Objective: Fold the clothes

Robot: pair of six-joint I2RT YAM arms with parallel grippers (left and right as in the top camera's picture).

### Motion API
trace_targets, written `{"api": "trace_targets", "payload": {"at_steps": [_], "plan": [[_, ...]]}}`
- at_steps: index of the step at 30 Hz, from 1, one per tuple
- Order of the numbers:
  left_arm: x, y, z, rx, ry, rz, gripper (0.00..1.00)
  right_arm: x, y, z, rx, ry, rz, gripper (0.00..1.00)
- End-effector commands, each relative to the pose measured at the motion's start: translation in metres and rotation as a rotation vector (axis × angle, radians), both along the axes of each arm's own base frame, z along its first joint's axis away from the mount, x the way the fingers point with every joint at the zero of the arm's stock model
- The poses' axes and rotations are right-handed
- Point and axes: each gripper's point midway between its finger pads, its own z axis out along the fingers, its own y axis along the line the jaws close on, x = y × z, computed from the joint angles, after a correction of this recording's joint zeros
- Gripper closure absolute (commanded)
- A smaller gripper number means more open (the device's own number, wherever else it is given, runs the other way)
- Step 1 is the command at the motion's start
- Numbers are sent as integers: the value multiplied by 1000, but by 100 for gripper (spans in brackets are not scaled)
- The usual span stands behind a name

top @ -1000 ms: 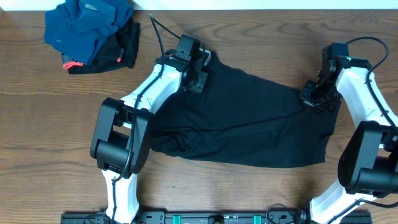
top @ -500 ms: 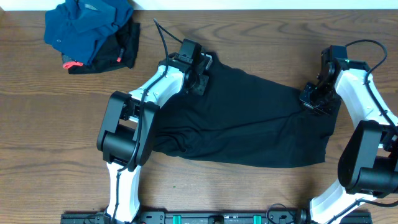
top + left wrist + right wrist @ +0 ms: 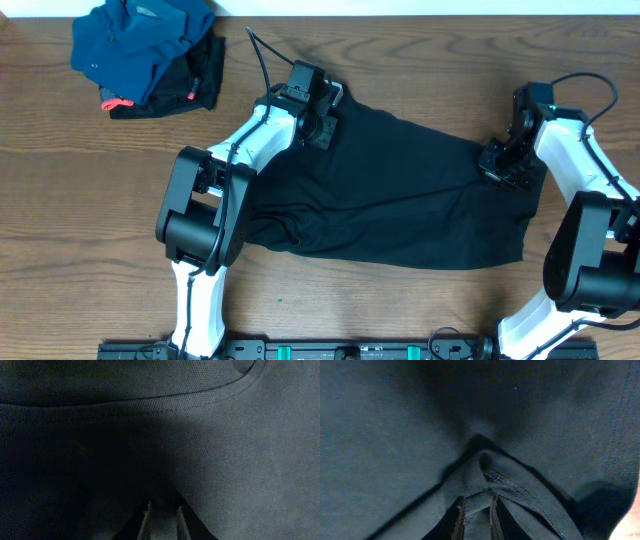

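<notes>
1. Nearest the robot's base, the black garment (image 3: 400,200) lay spread across the wooden table (image 3: 60,220). Its near edge was still rumpled on the left and had not moved over the past second.
2. At mid-table on the right, the right gripper (image 3: 500,160) had crept slightly inward along the cloth's right edge. The right wrist view showed its jaws slightly open over a stitched fold of the fabric (image 3: 476,510).
3. Farther back on the left, the left gripper (image 3: 322,125) sat at the garment's far-left corner. Its arm had swung a little to the right a second earlier and then settled. In the left wrist view, cloth lay flat beneath its narrowly set fingertips (image 3: 162,510), so the jaws were not grasping the fabric.
4. Neither far corner therefore looked pinched, and the cloth's outline was unchanged. I judged the fold itself not yet begun. The small shifts read as the arms settling over the cloth with nothing gripped.
5. Farthest off, at the back-left corner, the dark blue garment (image 3: 140,45) and the small black piece (image 3: 195,80) lay heaped together, well apart from the work.
</notes>
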Motion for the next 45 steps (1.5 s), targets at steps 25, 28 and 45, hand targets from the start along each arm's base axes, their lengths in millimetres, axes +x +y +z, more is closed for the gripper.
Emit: {"api": "trace_targets", "payload": {"at_steps": [25,28,45], "plan": [[0,0,-34,0,45,10,81,2,-26,-9,-68,-23,-61,82],[0,1,-34,0,46,13,81,7,-27,-12,-77,-49,-62,83],[1,2,-34,-1,46,14,81,23,-64,-14,-132,-138,-47,85]]}}
